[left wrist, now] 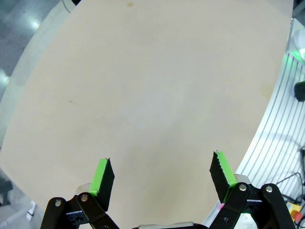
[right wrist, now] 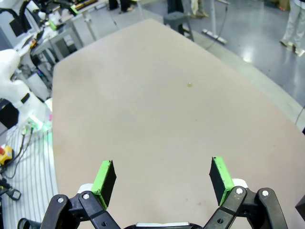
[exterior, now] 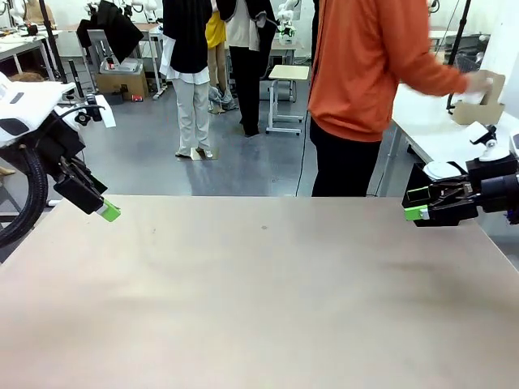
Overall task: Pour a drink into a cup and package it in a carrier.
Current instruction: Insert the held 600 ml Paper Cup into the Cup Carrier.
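The press pot with the drink and the white cup are out of view. At a side table on the far right, a person in an orange top reaches toward a brown cardboard piece [exterior: 478,109]; I cannot tell whether it is the carrier. My left gripper [exterior: 108,211] hangs over the table's left edge, and the left wrist view shows it open [left wrist: 162,167] with bare tabletop between its green pads. My right gripper [exterior: 415,206] hovers at the table's right edge, open [right wrist: 162,172] and holding nothing.
The beige table [exterior: 259,292] spreads between both arms. The person [exterior: 365,89] stands at its far side, turned to the right. A white side table [exterior: 442,134] lies beyond the right arm. A stool [exterior: 285,89] and other people stand farther back.
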{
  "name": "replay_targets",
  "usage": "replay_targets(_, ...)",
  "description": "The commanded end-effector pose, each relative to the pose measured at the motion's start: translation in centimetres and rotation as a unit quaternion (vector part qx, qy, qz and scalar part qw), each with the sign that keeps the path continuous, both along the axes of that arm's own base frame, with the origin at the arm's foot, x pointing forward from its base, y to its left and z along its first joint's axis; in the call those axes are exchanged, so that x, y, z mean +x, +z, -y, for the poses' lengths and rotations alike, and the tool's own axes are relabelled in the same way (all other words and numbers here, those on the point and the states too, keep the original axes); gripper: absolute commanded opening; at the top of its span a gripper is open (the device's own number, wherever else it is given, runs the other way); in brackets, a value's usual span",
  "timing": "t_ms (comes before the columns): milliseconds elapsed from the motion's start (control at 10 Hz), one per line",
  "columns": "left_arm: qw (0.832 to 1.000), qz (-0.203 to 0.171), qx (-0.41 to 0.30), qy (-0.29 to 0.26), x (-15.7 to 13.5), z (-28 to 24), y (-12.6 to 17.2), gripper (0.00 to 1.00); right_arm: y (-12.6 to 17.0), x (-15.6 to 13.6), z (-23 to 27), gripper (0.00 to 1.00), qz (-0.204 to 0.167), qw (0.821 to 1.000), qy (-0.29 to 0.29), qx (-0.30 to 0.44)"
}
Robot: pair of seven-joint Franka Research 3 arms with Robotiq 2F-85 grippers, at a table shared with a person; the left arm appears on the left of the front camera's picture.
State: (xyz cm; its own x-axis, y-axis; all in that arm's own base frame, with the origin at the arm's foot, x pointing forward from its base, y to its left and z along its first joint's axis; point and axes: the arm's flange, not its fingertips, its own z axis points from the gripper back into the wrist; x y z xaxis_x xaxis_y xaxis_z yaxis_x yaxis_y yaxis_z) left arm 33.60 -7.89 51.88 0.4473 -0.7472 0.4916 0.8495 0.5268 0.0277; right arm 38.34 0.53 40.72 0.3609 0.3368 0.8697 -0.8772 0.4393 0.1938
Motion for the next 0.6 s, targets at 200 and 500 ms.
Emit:
replay_targets(200,1.0,0.003,-0.002,0.0,0.04,-0.13,-0.06,1.0,0.21,0.06,0.07,1.0,0.006,1.0,0.001,-0.001)
replay_targets(500,1.0,0.003,-0.002,0.0,0.04,-0.13,-0.06,1.0,0.21,0.06,0.07,1.0,0.006,1.0,0.001,-0.001)
